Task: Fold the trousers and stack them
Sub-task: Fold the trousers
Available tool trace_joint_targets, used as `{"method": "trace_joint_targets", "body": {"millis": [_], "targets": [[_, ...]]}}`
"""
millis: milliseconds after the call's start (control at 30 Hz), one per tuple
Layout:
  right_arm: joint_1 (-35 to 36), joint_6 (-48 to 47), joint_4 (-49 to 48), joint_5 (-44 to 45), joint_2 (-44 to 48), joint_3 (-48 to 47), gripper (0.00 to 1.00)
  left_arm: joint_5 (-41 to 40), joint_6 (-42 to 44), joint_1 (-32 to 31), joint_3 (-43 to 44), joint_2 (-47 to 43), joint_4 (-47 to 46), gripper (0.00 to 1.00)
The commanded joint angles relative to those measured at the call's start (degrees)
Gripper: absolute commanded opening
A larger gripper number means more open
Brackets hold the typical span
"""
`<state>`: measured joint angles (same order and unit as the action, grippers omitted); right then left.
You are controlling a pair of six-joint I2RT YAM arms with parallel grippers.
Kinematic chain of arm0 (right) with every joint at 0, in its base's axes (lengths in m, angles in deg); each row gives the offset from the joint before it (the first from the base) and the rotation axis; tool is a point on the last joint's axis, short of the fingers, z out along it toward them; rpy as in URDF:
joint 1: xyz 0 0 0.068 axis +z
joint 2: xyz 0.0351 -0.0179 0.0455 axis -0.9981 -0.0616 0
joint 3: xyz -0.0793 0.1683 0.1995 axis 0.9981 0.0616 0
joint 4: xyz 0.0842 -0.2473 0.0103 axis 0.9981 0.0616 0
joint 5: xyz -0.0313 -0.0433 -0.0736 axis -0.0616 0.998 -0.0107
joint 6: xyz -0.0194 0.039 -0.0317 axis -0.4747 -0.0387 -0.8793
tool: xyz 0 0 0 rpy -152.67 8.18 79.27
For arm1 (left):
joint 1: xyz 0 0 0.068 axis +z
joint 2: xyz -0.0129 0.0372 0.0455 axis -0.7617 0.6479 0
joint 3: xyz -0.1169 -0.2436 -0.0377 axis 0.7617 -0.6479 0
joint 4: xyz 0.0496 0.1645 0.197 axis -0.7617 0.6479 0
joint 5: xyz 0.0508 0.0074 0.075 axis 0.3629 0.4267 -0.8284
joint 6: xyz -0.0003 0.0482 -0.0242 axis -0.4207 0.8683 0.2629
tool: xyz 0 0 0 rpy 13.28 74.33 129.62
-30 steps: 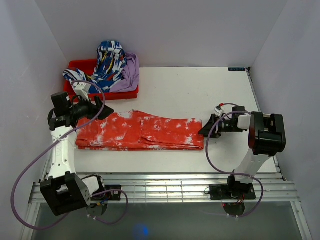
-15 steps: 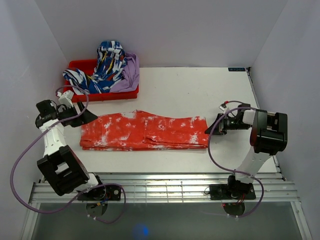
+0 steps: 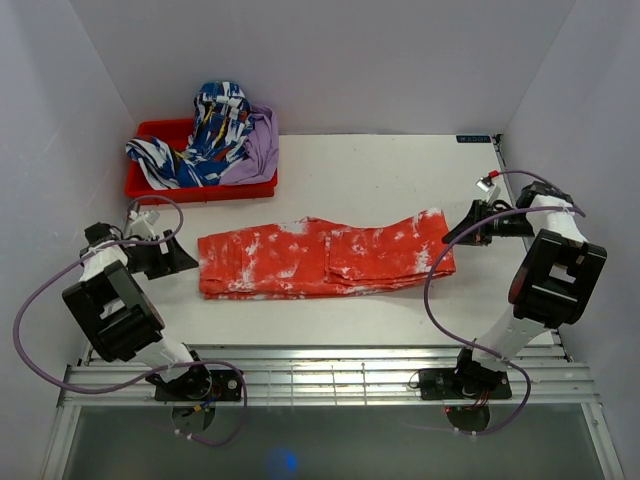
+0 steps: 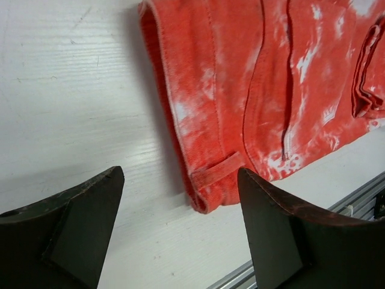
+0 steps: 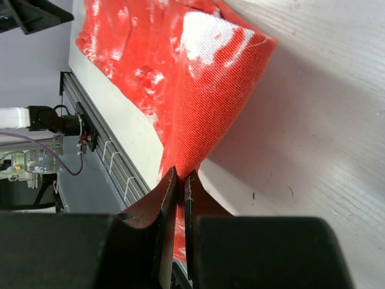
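Note:
The trousers, orange-red with white blotches, lie folded lengthwise across the middle of the white table. My right gripper is at their right end, shut on a lifted fold of the fabric. In the right wrist view the cloth runs up out of the shut gripper. My left gripper stands open just left of the waistband end, apart from it. In the left wrist view the gripper hovers over bare table, with the waistband and a belt loop just beyond its fingers.
A red bin at the back left holds a blue-and-white patterned garment and a purple garment. A slatted metal rail runs along the near edge. Pale walls close in the left, back and right sides.
The right gripper shut on the trousers' right end and pulled it right and back, sliding the whole garment rightward. The left gripper drew back to the left, off the waistband.

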<state>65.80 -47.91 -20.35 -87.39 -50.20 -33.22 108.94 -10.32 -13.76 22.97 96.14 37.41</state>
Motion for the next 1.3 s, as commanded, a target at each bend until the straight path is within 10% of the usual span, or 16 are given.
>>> {"method": "trace_joint_targets", "body": {"millis": [0, 367, 700, 1267], "targets": [[-0.43, -3.26, 8.64, -6.42, 3.75, -4.51, 0.08, -0.01, 2.34, 0.09, -0.42, 2.41, -1.13, 0.86], [1.24, 10.51, 1.45, -15.04, 4.80, -6.54, 0.08, 4.47, -1.00, -9.82, 1.34, 14.73, -5.70, 0.67], [10.37, 46.36, -36.86, -7.67, 15.08, 0.84, 0.08, 8.61, -7.07, -16.78, 0.38, 14.22, -10.19, 0.00], [39.99, 66.52, -56.92, 8.94, 5.95, -3.63, 0.08, 13.00, -15.50, -24.43, -3.14, 12.18, -15.81, 0.00]]}}
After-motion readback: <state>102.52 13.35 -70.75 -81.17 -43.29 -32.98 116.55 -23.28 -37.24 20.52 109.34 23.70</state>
